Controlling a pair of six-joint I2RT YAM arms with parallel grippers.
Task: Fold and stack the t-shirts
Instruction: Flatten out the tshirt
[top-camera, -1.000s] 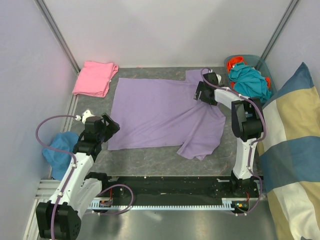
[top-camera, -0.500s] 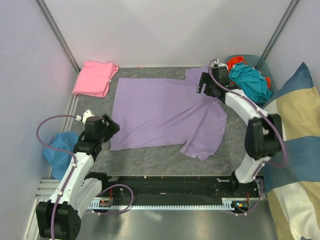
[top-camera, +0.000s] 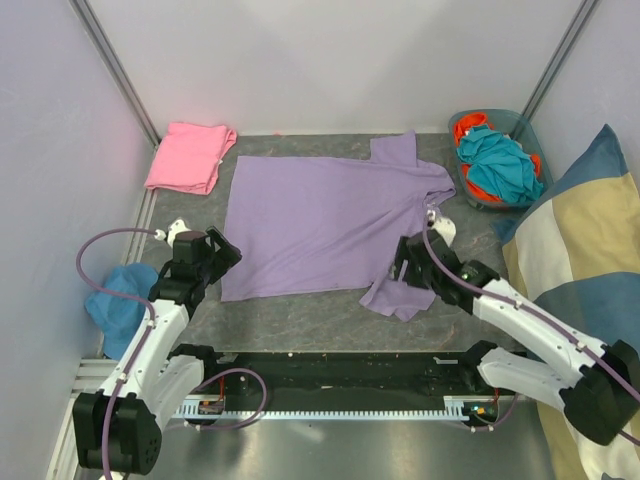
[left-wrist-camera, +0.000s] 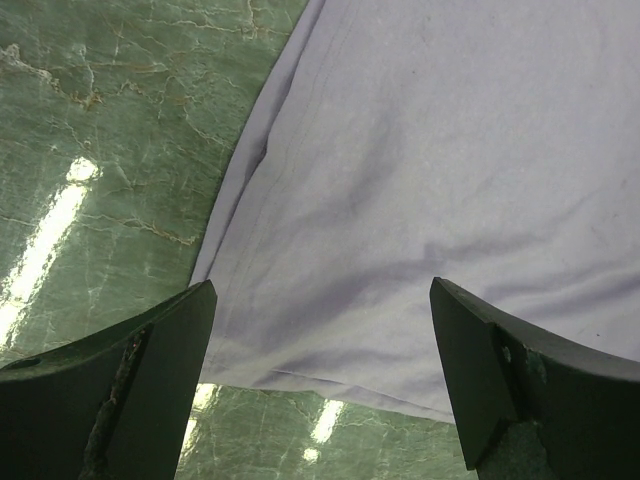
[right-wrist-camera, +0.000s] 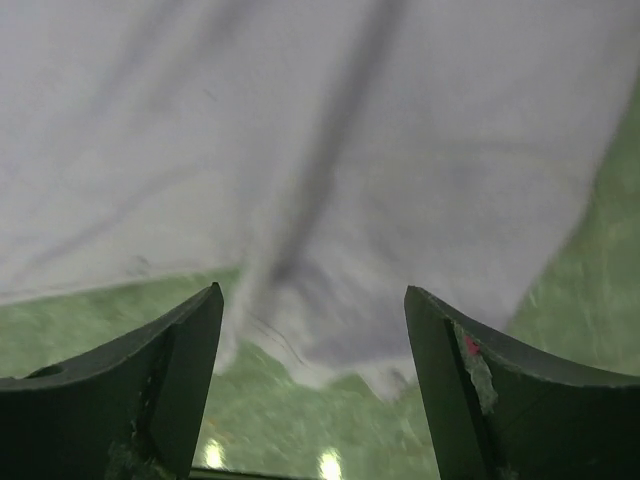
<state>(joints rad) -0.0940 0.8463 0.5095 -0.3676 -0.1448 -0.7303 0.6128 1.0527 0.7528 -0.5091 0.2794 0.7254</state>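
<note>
Both my claws are hanging loose right now, nothing in either. Left claw (left-wrist-camera: 322, 292) is spread wide right over the near-left hem corner of the lavender t-shirt (top-camera: 320, 215); can't tell if it touches the cloth. Right claw (top-camera: 403, 268) has its fingers apart too, over the shirt's near sleeve, empty.

The shirt lies spread out in the middle of the table (top-camera: 300, 322), hem to the left, collar to the right. The far sleeve lies flat and the near sleeve is bunched over itself. There are a few soft wrinkles, otherwise it's pretty smooth. The pink t-shirt (top-camera: 188, 157) sits folded in the far-left corner, near the lavender one's far hem corner but apart from it.

Room-wise, a bare strip of table runs along the shirt's near edge. There's more bare surface to its right before the basket (top-camera: 522, 120) of teal and orange clothes. A striped cushion (top-camera: 585, 270) leans on the right, and a blue cloth (top-camera: 112, 300) lies by the left wall beside my left arm.

The left wrist cam gives me the stitched hem line and shiny glare on the table, which the top cam doesn't. The right wrist cam is blurry: a dark crease down the sleeve and its rumpled edge. Only the top cam shows the pink one.
</note>
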